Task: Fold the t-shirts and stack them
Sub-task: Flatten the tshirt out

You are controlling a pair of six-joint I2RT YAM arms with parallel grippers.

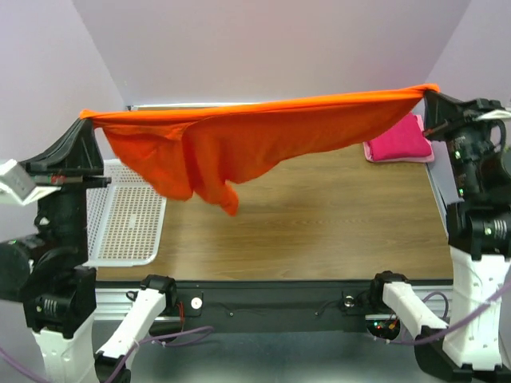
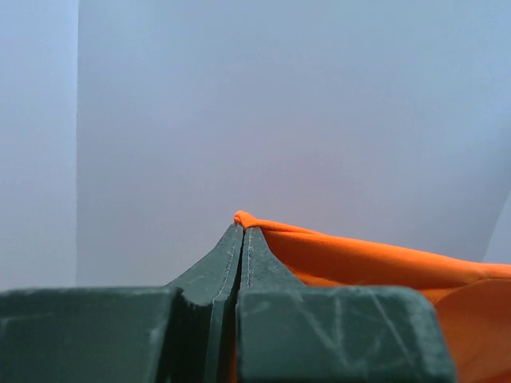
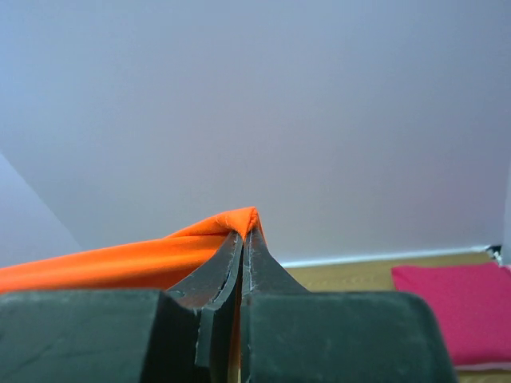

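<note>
The orange t-shirt (image 1: pixel 255 132) hangs in the air above the wooden counter (image 1: pixel 319 231), stretched between both arms. The left tool (image 1: pixel 86 120) is clamped on one corner of it, the right tool (image 1: pixel 426 94) on the other. The magenta-pink t-shirt (image 1: pixel 397 140) lies folded at the far right of the counter. A white lattice basket (image 1: pixel 128 219) lies at the left edge.

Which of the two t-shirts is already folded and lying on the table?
The pink shirt, at the far right corner of the table: it lies folded flat. The orange shirt hangs spread out in the air above the table.
</note>
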